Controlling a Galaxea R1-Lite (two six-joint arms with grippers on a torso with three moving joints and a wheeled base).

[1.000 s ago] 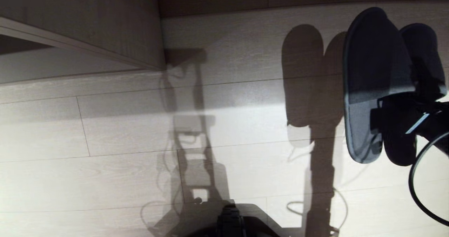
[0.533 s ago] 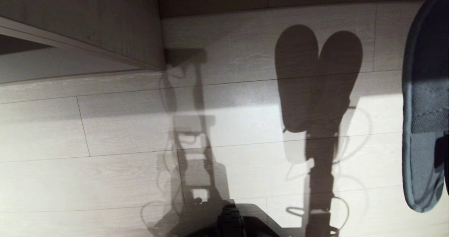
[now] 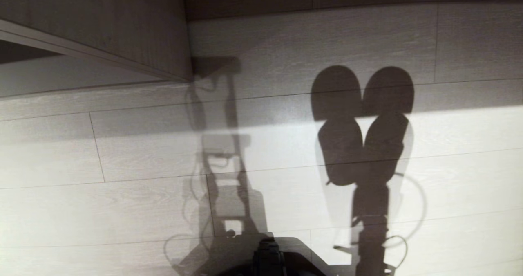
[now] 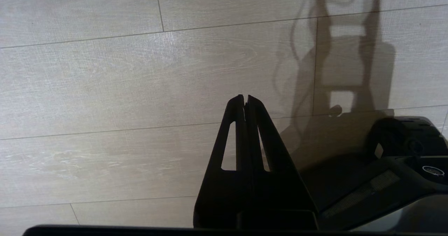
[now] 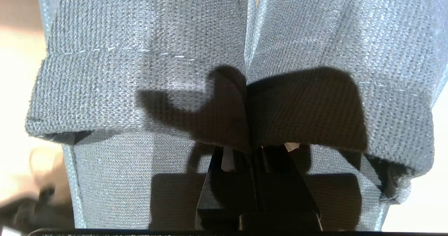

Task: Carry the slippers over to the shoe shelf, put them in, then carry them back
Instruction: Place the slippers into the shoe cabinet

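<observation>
Both slippers (image 5: 147,89) hang pinched in the right pincer (image 5: 250,148), apparently by their inner edges; left pincer (image 4: 245,101) closed.

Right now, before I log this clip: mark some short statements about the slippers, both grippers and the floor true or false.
1. The right gripper is clamped on both slippers, side by side. True.
2. The slippers lie on the floor in the head view. False: only their shadow falls there.
3. The left gripper is shut and holds nothing. True.
4. The left gripper rests on a slipper. False: it hangs over bare floor planks.
5. The slippers are grey woven fabric. True.
</observation>
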